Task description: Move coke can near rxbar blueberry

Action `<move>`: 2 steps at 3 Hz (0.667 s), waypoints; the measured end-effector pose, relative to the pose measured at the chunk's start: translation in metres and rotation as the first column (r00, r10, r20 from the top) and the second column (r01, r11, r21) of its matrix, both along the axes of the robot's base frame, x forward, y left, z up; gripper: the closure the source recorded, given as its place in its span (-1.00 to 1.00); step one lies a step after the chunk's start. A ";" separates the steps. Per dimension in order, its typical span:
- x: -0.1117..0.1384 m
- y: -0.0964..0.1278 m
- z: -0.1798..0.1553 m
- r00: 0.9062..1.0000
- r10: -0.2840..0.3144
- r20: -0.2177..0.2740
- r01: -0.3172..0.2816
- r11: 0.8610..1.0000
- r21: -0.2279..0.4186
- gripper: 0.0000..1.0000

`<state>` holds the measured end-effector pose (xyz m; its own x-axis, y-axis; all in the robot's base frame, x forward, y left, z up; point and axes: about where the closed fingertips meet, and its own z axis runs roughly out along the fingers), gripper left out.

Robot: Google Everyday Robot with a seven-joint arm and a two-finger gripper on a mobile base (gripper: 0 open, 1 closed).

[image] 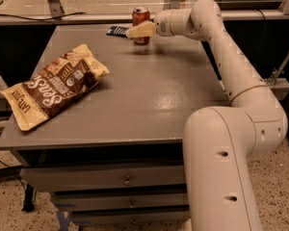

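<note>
The coke can (140,17) stands upright at the far edge of the grey table (149,95), red with a silver top. My gripper (138,31) reaches in from the right, with one tan finger (140,30) across the can's front and the other hidden behind it, but it is open, not shut on the can. The rxbar blueberry (116,31), a flat dark blue wrapper, lies just left of the can, close to the fingertip. The can's base touches the table.
A large brown and tan snack bag (55,85) lies on the table's left side. My white arm (231,71) runs along the table's right edge. A metal rail (86,17) runs behind the table. Drawers (127,179) sit below the front edge.
</note>
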<state>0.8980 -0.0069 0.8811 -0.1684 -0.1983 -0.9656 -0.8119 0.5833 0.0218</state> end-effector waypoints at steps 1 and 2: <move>-0.013 -0.017 0.004 1.000 0.016 -0.006 -0.017 0.999 -0.031 -1.00; -0.039 -0.044 0.018 0.999 0.045 -0.003 -0.045 0.995 -0.086 -1.00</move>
